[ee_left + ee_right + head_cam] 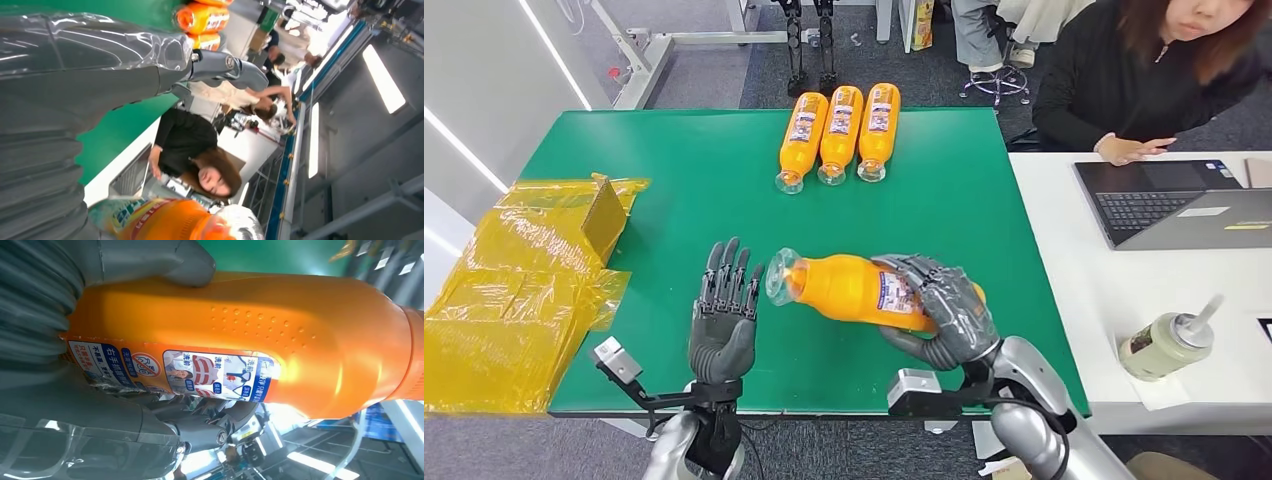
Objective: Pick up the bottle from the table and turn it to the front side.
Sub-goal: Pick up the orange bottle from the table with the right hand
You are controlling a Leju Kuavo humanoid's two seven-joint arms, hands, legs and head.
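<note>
Right hand [944, 310] is wrapped around the lower body of an orange plastic bottle with a blue-and-white label [859, 290], which is held lying roughly level above the green table top [684, 180], its clear-capped end pointing toward the left hand [724, 320]. Much of the label is covered by the dark fingers [924, 275] in the head view. In the right wrist view the orange bottle [280, 335] is seen close up, with the grey thumb [165, 260] pressed on one side and the label partly tucked under the hand; the small print cannot be read reliably. Whether the front or back of the label is facing up cannot be told.

Left hand is held just beside the cap end, fingers spread and straight, nothing in it; contact with the bottle cannot be confirmed. In the left wrist view the held bottle [170, 222] is cut off at the picture edge and blurred.

Three more orange bottles [839, 130] are laid side by side, touching, near the far edge of the table, caps toward the robot. A heap of yellow translucent plastic bags [514, 290] is piled on the table's left side, overhanging the edge; what is in them cannot be made out.

A white desk [1124, 290] adjoins on the right, carrying an open dark laptop [1169, 200], partly cut off, and a pale capped jar with a straw-like stick [1169, 340]. A person in a black top [1124, 80] is seated behind it, one hand resting by the laptop.
</note>
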